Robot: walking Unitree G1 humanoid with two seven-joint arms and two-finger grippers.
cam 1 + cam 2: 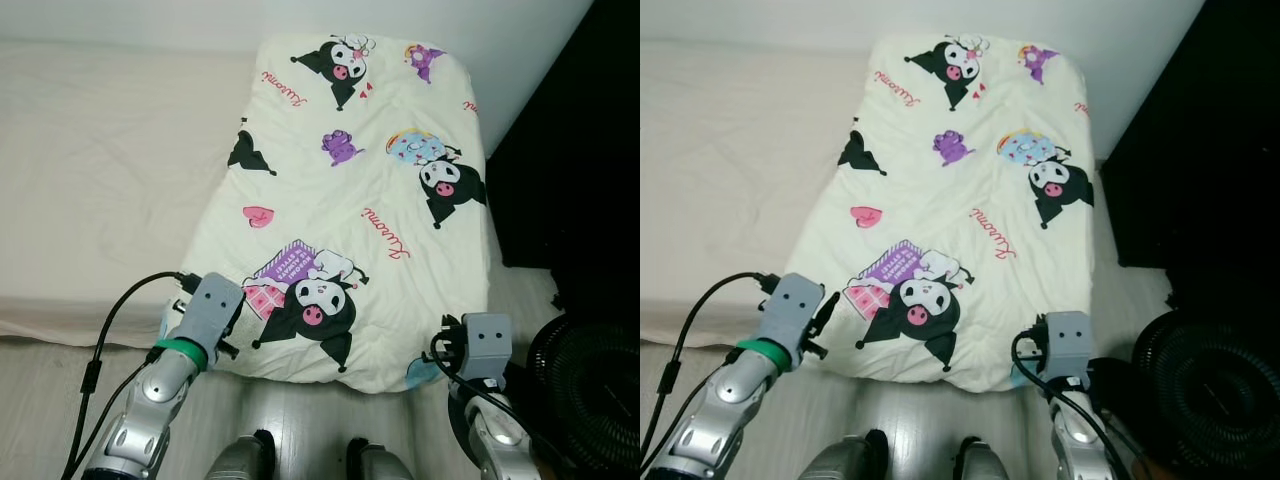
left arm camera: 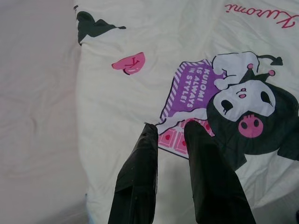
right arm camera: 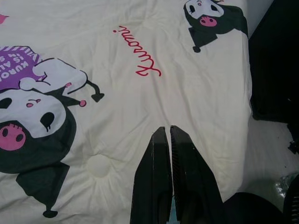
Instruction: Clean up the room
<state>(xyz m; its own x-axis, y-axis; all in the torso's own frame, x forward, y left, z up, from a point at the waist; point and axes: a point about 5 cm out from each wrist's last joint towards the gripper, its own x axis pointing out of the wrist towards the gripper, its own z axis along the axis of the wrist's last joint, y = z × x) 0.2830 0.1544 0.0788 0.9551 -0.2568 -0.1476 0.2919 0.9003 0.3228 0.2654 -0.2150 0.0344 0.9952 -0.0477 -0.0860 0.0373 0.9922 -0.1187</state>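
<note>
Beige mattress (image 1: 90,170) carried the folded cartoon quilt (image 1: 350,200); left gripper (image 2: 170,128) narrowly parted, right gripper (image 3: 166,130) pinched empty, both at its near edge. Careless tugging could unfold it.

Cartoon-print quilt (image 1: 960,190) on bed (image 1: 720,160)

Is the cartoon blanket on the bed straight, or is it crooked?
A bit crooked. The blanket lies slanted across the bed, and its near edge hangs over the mattress side toward the floor. Nothing looks torn or spilled.
</note>
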